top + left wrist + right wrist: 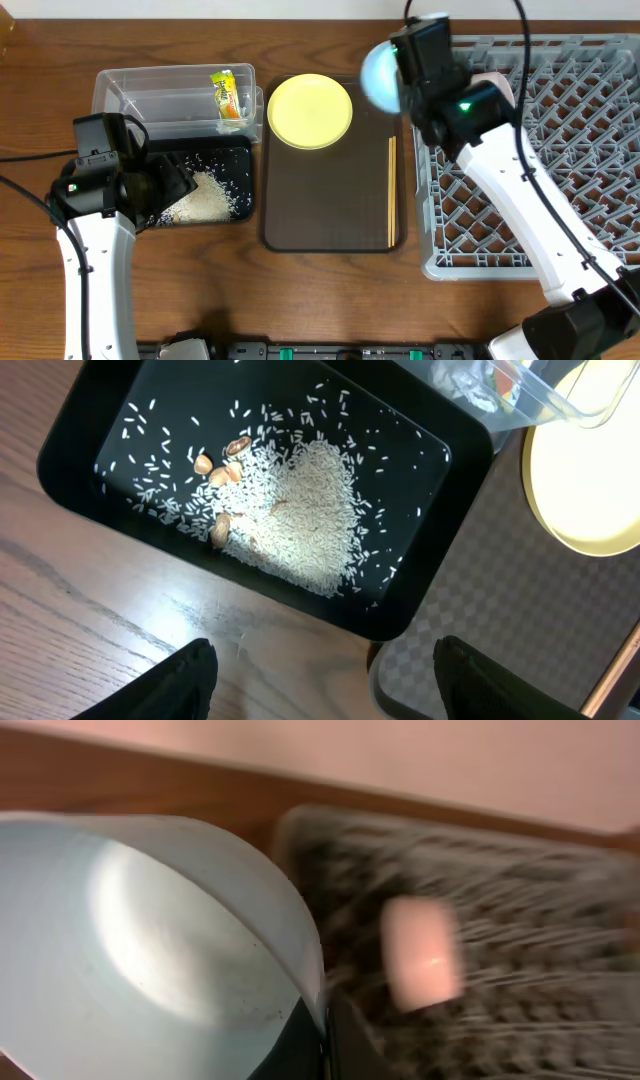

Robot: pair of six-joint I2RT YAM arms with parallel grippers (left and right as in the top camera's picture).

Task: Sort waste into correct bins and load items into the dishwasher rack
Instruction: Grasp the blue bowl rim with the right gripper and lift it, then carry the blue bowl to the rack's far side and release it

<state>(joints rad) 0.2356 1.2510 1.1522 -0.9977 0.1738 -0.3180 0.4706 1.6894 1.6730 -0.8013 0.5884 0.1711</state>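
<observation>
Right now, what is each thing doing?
Blue bowl, held tipped by the right gripper, at the rack's edge.
Right gripper, shut on the bowl's rim.
Left gripper, open, empty, above the black tray's edge.
Plate, empty, on the brown tray.
Chopsticks, lying on the brown tray.
Wrapper, in the tub.
Rice, piled in the black tray.
Pink bowl, in the rack.

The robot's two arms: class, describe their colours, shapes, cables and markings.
Both the left arm and right arm have smooth white tubular links joined by boxy black housings, each showing a small green light. Thin black cables loop alongside them. The left gripper has dark rounded fingers.
</observation>
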